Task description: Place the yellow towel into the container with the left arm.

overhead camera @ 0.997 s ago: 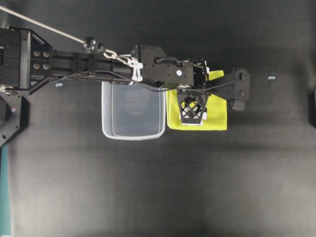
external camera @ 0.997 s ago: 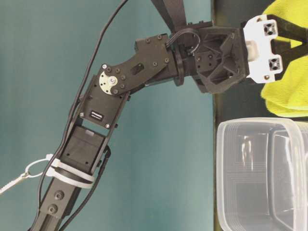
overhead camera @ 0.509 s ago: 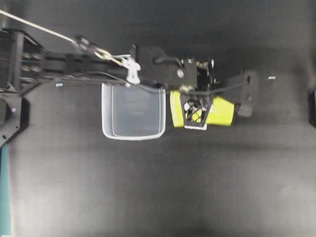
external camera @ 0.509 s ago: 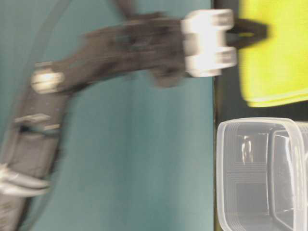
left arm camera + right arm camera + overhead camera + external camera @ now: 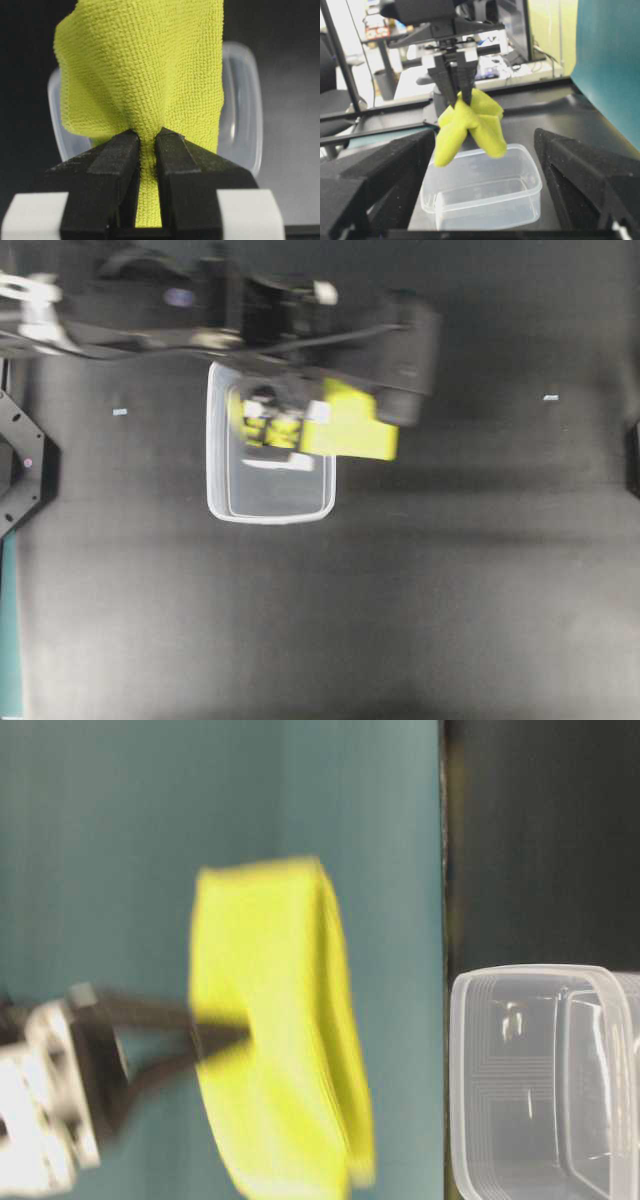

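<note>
The left gripper (image 5: 147, 137) is clamped shut on a gathered fold of the yellow towel (image 5: 145, 75), with only the thickness of the cloth between its two black fingers (image 5: 112, 160). In the left wrist view the towel runs from the pinch toward 12 o'clock and widens as it goes. In the right wrist view it hangs clear of the table, bunched into two drooping lobes. There its long axis is roughly vertical: the pinched end points up at 12 o'clock and the loose ends point down between 6 and 7 o'clock.

The towel is in the air above the container (image 5: 485, 192) and is not inside it. In the right wrist view its lowest edge appears level with the container's far rim; contact cannot be confirmed. In the overhead view, which is motion-blurred, the towel's long axis lies roughly from 9 to 3 o'clock. One end overlaps the upper half of the container, and the other end extends past the container's right rim toward 3 o'clock.

The container stands upright on the black table (image 5: 450, 590), with its open side up.

The right gripper (image 5: 485, 200) is spread wide, with a dark finger at each lower corner of its own view. It holds nothing and is well apart from the towel
</note>
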